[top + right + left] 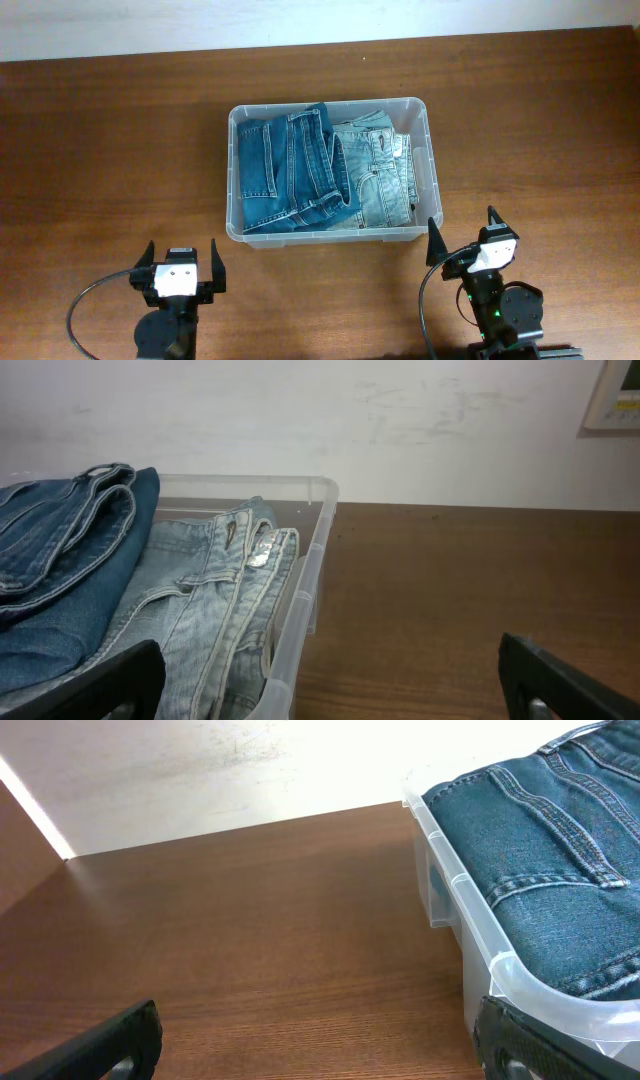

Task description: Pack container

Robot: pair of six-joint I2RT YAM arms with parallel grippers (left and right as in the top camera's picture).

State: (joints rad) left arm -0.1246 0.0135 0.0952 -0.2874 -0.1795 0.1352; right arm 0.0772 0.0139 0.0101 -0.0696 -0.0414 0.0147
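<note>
The container point(330, 104), a clear plastic bin, stands mid-table. Folded dark blue jeans point(285, 170) fill its left side and light blue jeans point(380, 175) lie on its right. My left gripper point(181, 244) hangs open near the front edge, below the bin's left corner, holding nothing. My right gripper point(463, 228) is open just off the bin's front right corner. The left wrist view has the bin's rim point(470, 895) and dark jeans point(540, 830) to the right of the open gripper point(315, 1040). Through the right wrist, the open gripper point(325, 680) has the bin's side ahead of it, beside the light jeans point(200, 600).
Brown wooden table point(110, 150) stretches on both sides of the bin. A white wall point(300, 20) runs along its far edge. A black cable point(85, 300) loops beside the left arm's base.
</note>
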